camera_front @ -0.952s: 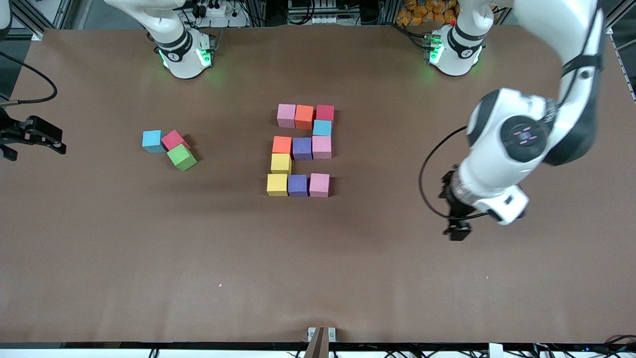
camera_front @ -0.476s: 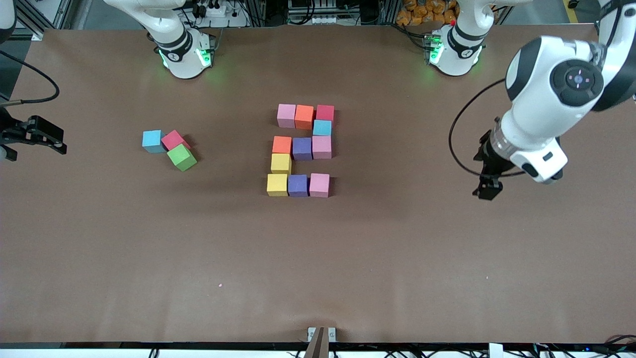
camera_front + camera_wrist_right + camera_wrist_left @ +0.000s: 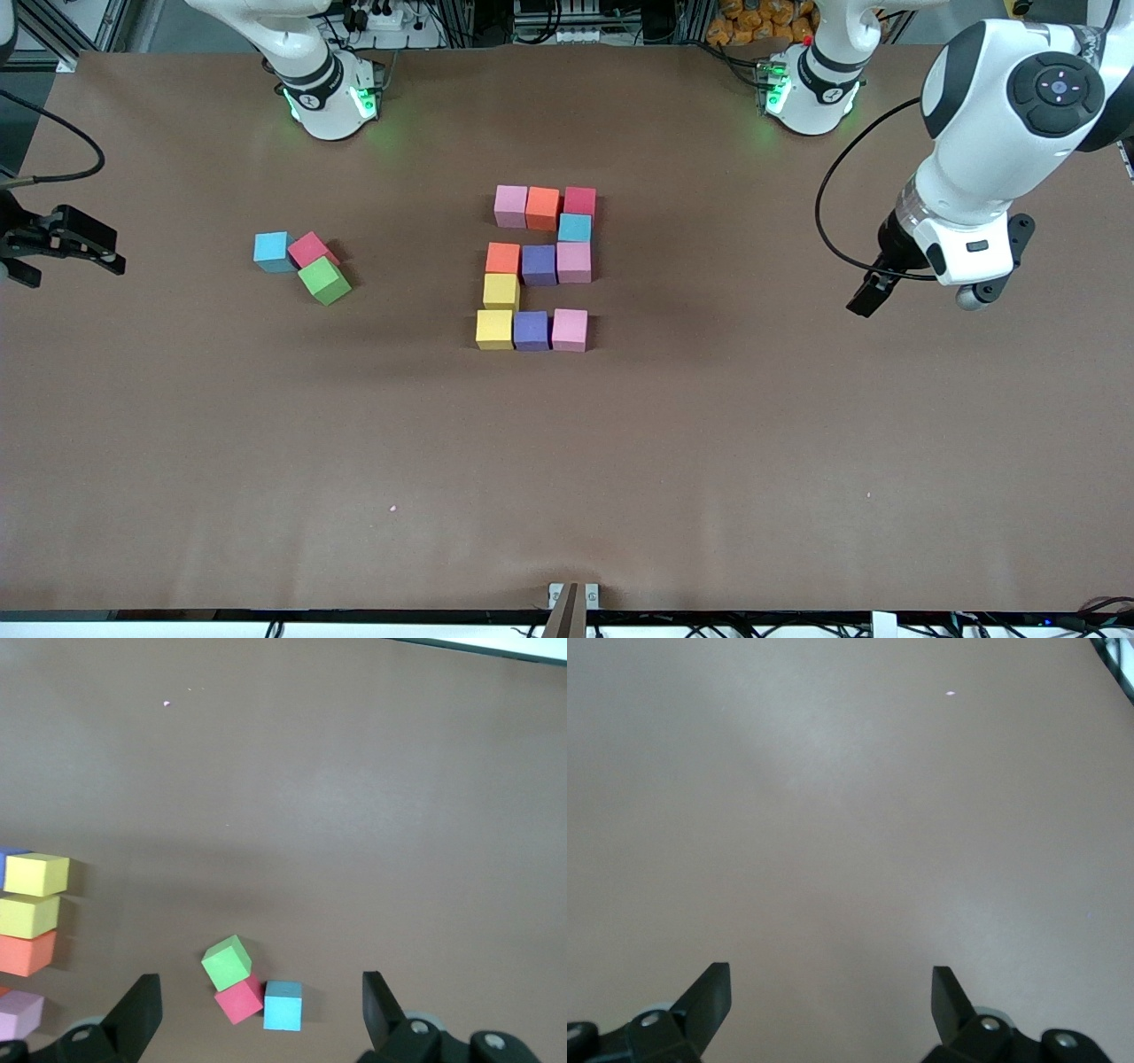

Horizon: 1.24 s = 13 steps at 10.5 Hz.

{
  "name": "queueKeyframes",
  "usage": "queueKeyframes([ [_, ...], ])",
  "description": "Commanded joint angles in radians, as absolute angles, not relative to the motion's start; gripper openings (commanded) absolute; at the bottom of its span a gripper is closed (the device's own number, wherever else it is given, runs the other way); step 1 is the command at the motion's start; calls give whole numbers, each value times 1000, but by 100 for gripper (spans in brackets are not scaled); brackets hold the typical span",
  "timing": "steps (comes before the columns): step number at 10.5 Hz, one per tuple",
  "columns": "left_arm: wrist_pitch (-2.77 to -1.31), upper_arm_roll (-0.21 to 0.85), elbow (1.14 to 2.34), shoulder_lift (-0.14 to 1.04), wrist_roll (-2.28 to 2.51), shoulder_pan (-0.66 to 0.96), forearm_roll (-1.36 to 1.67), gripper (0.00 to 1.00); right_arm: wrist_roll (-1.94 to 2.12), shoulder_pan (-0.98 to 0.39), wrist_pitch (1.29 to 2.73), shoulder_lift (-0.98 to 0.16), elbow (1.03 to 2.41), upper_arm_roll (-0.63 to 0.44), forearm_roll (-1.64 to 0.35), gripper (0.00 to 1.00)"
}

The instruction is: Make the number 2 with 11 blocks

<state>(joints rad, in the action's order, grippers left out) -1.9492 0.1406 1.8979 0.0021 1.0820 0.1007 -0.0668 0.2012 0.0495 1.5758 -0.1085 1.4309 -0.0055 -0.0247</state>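
No printed text, label or brand can be read anywhere; the only legible figure is the digit 2 (image 3: 537, 268) that the coloured cubes spell at frame centre.

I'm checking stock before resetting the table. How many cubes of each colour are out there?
Light pink: 3
Orange: 2
Purple: 2
Yellow: 2
Red: 2
Light blue: 2
Green: 1
Total: 14 cubes
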Motion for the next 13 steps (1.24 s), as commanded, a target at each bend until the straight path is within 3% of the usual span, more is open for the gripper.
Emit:
queueKeyframes([
  [1, -1884, 129, 1841, -17, 787, 95, -45, 100, 206, 71, 1562, -104, 1428, -2, -55, 100],
  [9, -1504, 63, 1527, -3, 210, 86, -2, 100, 198, 40, 1552, -150, 1448, 0, -34, 100],
  [13, -1488, 74, 1496, -6, 176, 91, 11, 100, 57, 40, 1554, -153, 1436, 3, -46, 100],
])
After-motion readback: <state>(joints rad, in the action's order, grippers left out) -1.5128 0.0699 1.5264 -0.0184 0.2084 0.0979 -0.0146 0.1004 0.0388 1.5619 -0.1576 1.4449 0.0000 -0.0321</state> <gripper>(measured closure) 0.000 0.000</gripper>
